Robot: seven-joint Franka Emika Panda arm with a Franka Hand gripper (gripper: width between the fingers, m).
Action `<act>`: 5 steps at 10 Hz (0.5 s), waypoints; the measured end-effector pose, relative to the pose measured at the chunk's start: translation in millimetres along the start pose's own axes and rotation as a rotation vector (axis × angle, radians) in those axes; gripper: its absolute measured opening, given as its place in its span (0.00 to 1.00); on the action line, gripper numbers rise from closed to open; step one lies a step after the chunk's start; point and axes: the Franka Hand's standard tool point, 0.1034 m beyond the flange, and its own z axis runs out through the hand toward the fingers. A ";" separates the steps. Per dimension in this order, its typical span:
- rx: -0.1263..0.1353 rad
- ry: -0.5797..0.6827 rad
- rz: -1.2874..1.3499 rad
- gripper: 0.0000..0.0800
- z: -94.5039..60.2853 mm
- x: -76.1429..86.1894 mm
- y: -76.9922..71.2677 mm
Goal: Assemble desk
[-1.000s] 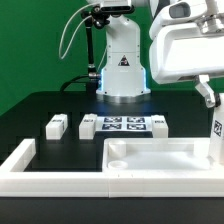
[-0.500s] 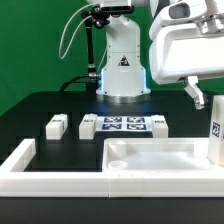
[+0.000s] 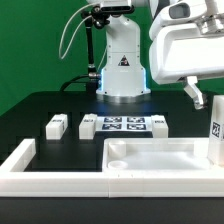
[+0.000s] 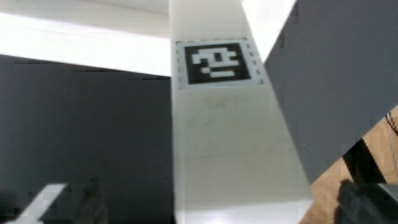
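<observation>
- Mid leg-fitting: got one leg [image 3: 215, 130] standing upright at 3 o'clock of the exterior view, at the desk top [image 3: 165, 160] end.
- Probably gripping nothing: gripper [image 4: 199, 205] spread apart either side of that leg, bit blurry though.
- Next up: gripping that same leg again to screw it in further.

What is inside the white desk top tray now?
The desk top shows a bare white floor, with no loose part in it. At the exterior view's right, an upright leg block covers that corner, so nothing can be told there.
</observation>
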 end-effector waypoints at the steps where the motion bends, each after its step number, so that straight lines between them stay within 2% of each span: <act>1: 0.001 -0.009 0.017 0.81 0.3 -0.9 -0.4; 4: 0.015 -0.082 0.085 0.81 5.4 -0.8 -5.2; 5: 0.019 -0.113 0.084 0.81 8.5 -6.5 -6.5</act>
